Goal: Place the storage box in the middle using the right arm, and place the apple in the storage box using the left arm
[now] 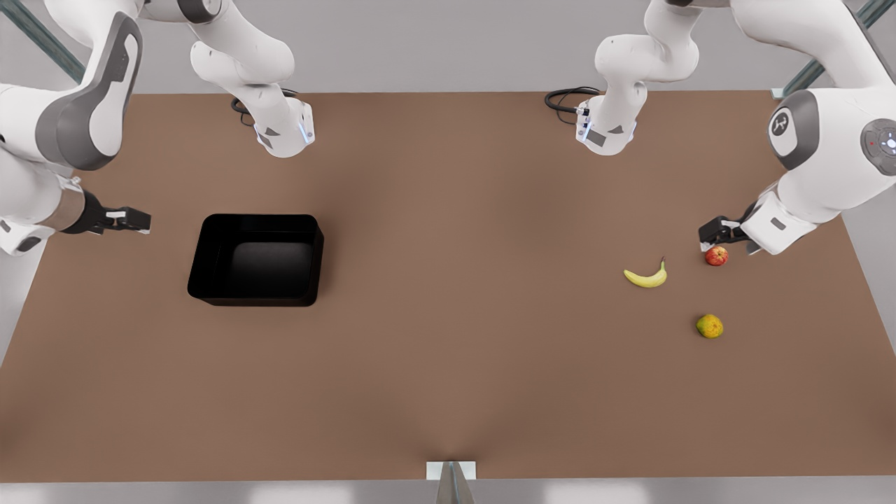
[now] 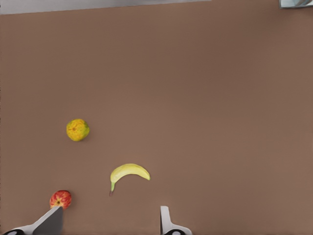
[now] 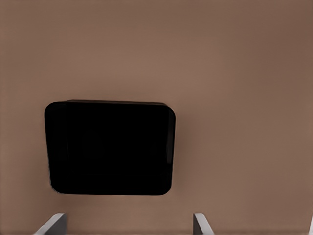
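The glossy black storage box (image 1: pixel 260 222) sits on the brown table at the front view's left, seen from above as storage box (image 3: pixel 110 149). My right gripper (image 1: pixel 137 221) hovers open beside it, off its left wall, and its fingertips frame right gripper (image 3: pixel 127 224) just short of the box. The small red apple (image 1: pixel 716 256) lies at the front view's right. My left gripper (image 1: pixel 715 236) hangs open just above and behind it. In the left wrist view the apple (image 2: pixel 60 199) lies by one fingertip of the left gripper (image 2: pixel 108 221), outside the gap.
A yellow banana (image 1: pixel 647 276) (image 2: pixel 129 172) lies just left of the apple in the front view. A yellow-green fruit (image 1: pixel 710 326) (image 2: pixel 78 129) rests nearer the table's front edge. Bare brown tabletop (image 1: pixel 462 280) spans the middle between box and fruit.
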